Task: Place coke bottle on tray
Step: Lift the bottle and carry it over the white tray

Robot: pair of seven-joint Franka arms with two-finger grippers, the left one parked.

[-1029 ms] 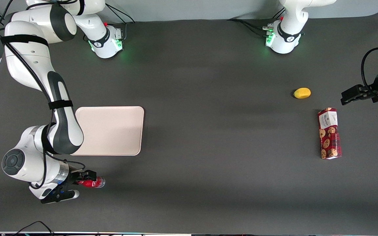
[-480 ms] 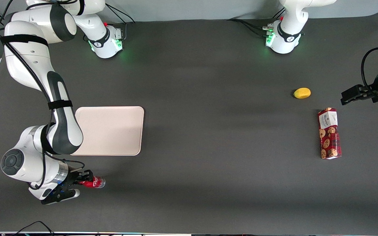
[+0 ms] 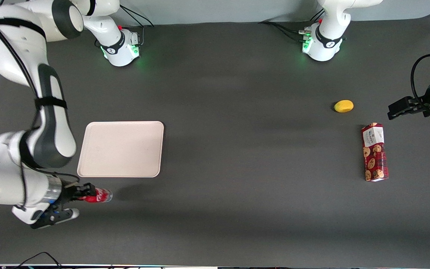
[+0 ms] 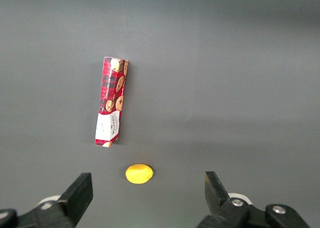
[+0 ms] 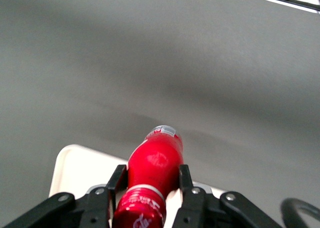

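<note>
Our hand [image 3: 82, 194] is clamped on the coke bottle [image 3: 99, 195], fingers [image 5: 116, 180] pinching it near the cap end, and the bottle hangs roughly upright in the grip, its silvery base pointing down at the counter. In the front view it sits nearer the camera than the tray [image 3: 121, 148], just clear of the tray's near rim; a soft shadow on the counter beside it suggests to us that it is lifted, not resting. From the wrist, the tray [image 5: 75, 170] shows pale beneath the bottle [image 5: 155, 163]. We judge the carry to be the step in hand: to do it well we should bring the bottle away from the camera until it hangs over the tray's bare middle, keep it high enough to clear the raised rim, then lower gently and let go only once it rests. Stood on its base it may tip, so setting it down upright is our safeguard. The cookie box [image 3: 374, 152] and the yellow fruit [image 3: 343, 106] lie well apart, out of our path
</note>
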